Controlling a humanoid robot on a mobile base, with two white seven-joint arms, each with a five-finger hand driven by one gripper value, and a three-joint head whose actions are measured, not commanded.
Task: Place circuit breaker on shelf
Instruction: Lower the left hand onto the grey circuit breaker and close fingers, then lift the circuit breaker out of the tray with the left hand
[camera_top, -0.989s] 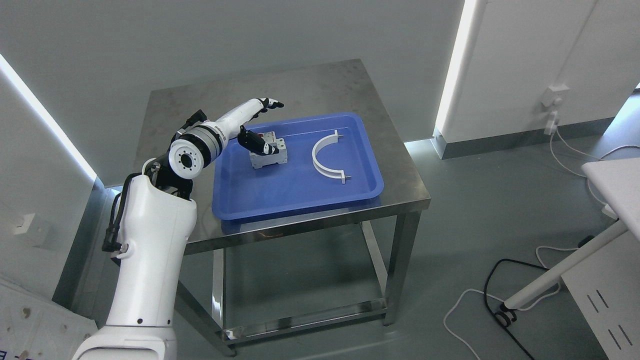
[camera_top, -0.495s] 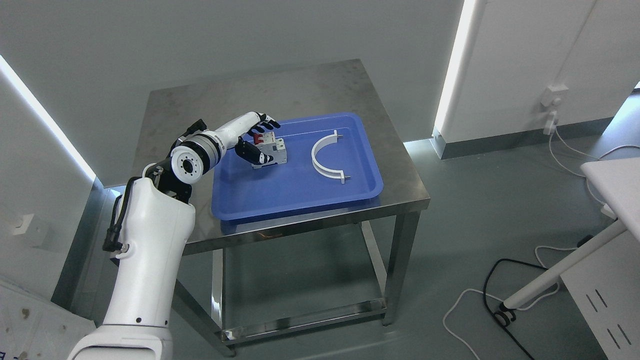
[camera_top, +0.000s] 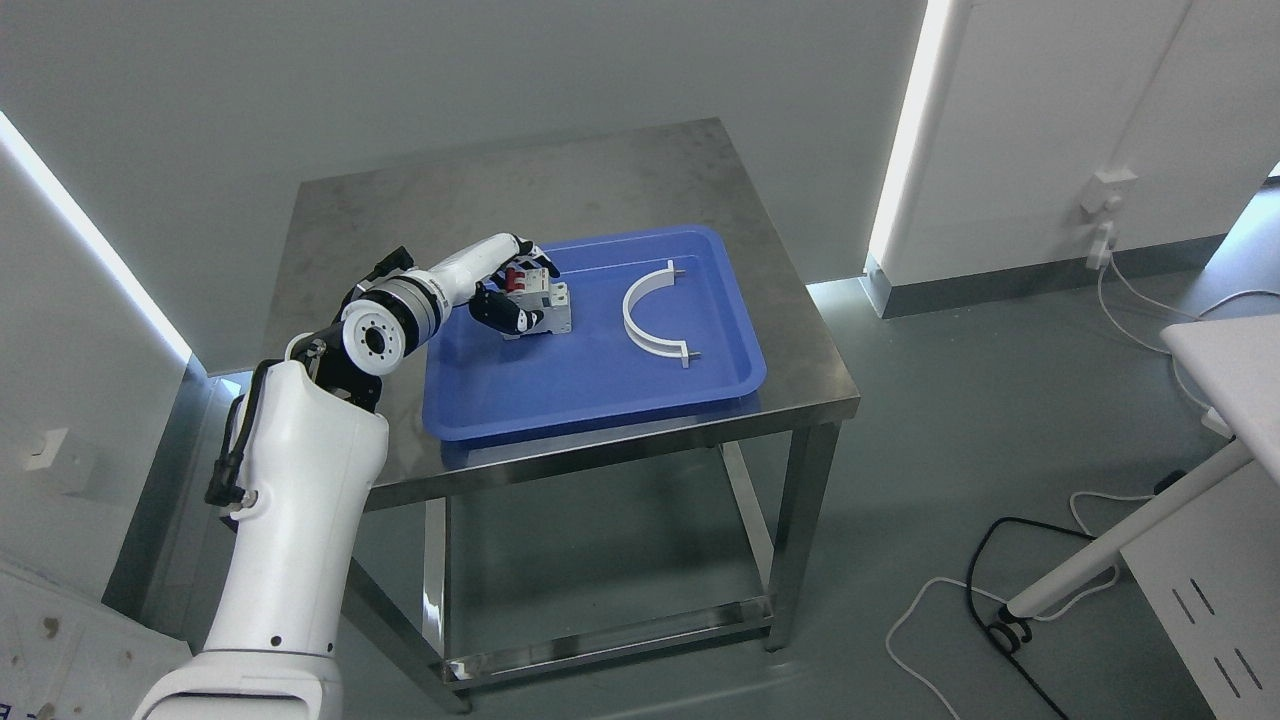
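Left hand closed on the breaker in the tray.

On the steel table (camera_top: 640, 170), the blue tray (camera_top: 600, 385) held the circuit breaker (camera_top: 545, 300) toward its ten o'clock corner, a white curved bracket (camera_top: 645, 315) lying at three o'clock of it. Within the last second the left hand (camera_top: 505, 290) had dropped from an open hover and wrapped its fingers (camera_top: 500, 312) around the breaker; the grasp looked made, with lifting not yet begun.
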